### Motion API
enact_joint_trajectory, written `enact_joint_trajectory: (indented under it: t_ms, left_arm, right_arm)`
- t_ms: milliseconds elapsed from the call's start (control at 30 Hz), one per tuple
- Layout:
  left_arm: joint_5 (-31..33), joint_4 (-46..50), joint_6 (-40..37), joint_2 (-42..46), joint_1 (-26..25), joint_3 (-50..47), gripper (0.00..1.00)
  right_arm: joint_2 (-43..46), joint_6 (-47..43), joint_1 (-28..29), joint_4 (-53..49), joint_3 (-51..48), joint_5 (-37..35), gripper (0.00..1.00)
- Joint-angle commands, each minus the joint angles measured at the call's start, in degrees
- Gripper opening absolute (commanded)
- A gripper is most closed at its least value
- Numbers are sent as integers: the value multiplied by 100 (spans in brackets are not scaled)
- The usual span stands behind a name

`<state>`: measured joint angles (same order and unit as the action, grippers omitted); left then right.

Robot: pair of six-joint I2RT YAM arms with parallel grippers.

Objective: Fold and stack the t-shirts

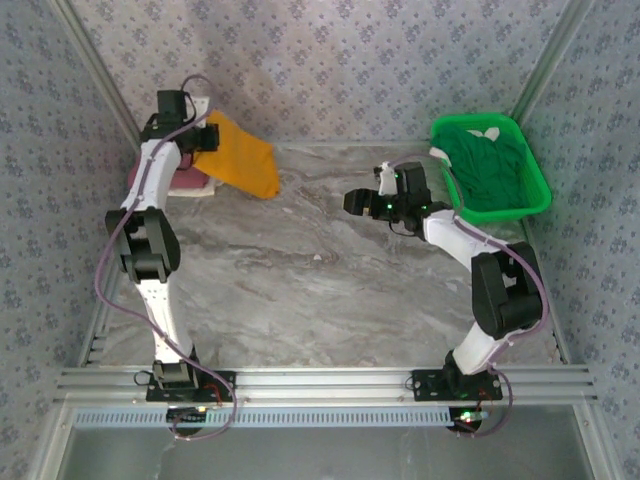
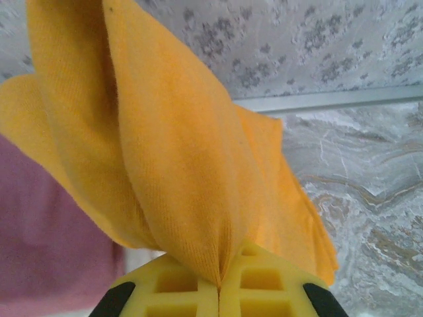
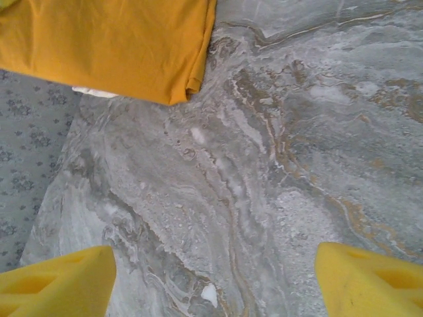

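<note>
Overhead, the left claw is pinching the orange-yellow t-shirt at the far left corner of the counter. The cloth is draping from the claw toward the counter's middle, its lower end resting on the surface. A dusty red t-shirt is lying just beside it, against the left edge. The right claw is hovering right of the counter's middle, pointing left, well apart from the orange-yellow t-shirt. Near the far right corner a basket is holding a green t-shirt.

From the left wrist, the left claw is clamping shut on a gathered fold of the orange-yellow t-shirt, which is rising from between the yellow pads and spreading out. The dusty red t-shirt is showing blurred at the left.

From the right wrist, the right claw is standing wide open, its fingers gripping nothing, with bare counter between them. The orange-yellow t-shirt is lying ahead, well clear of the fingertips, by the counter's edge.
</note>
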<state>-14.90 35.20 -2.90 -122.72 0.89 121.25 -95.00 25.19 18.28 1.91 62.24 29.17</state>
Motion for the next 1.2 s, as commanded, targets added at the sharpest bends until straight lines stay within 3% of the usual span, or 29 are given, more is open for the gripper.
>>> enact_joint_trajectory:
  t_ms: [0,333,1167]
  left_arm:
    - [-533,685,-606,-276,114,887,0]
    - [-1040,1838,-838,-1282,521,2946,0]
    - [-1758,1576,-573,-1542,1279,3792,0]
  right_arm:
    - [125,27,41,119,-106,104,82]
    - [-32,188,53,-69,-26,-67,83]
    - [-783,722,70,-432,544,-236,84]
